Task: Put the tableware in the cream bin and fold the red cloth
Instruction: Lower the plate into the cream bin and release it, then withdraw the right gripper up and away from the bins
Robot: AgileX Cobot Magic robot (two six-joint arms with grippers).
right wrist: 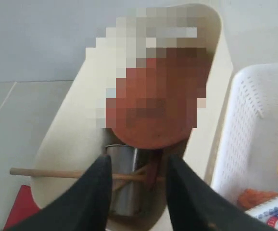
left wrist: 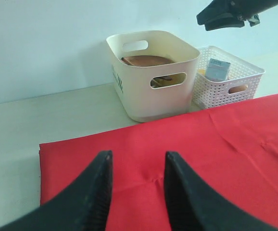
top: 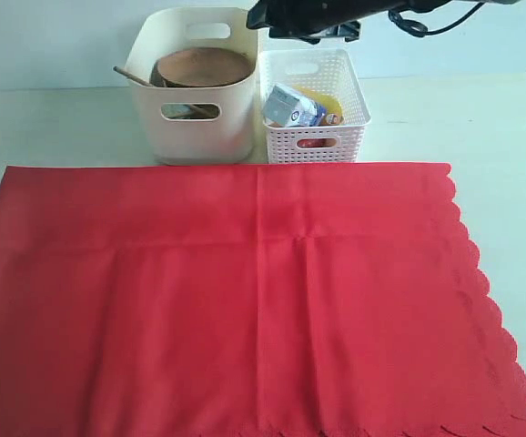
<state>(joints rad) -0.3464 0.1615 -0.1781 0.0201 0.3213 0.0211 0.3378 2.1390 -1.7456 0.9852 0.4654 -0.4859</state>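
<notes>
The red cloth (top: 245, 291) is seen spread flat and unfolded on the pale tabletop (top: 500, 137). It is crossed by faint creases, and its scalloped edge lies along the right side in the exterior view. The bin (top: 195, 137) is set just behind the cloth's far edge. The white basket (top: 286, 146) is placed just beside the bin on the right.

The brown plate (top: 204, 66) is lodged at a tilt near the top of the bin. The steel cup (right wrist: 124, 183) is seen lower down in the bin, under the plate's edge. A wooden stick (top: 131, 75) is rested across the bin's left rim, with one end poking out. Whether it is a chopstick or a spoon handle cannot be told. A milk carton (top: 290, 105) and some orange and yellow food are held in the basket.

The left claw (left wrist: 137, 156) is held back toward the near side, short of the cloth's far left corner. Its fingers are parted to a middling width and nothing is gripped. The cloth is not touched.

The right claw (right wrist: 136, 161) is held above the bin and pointed down into it. Its fingers are likewise parted and nothing is held between them. The cup and stick are seen through the gap.
</notes>
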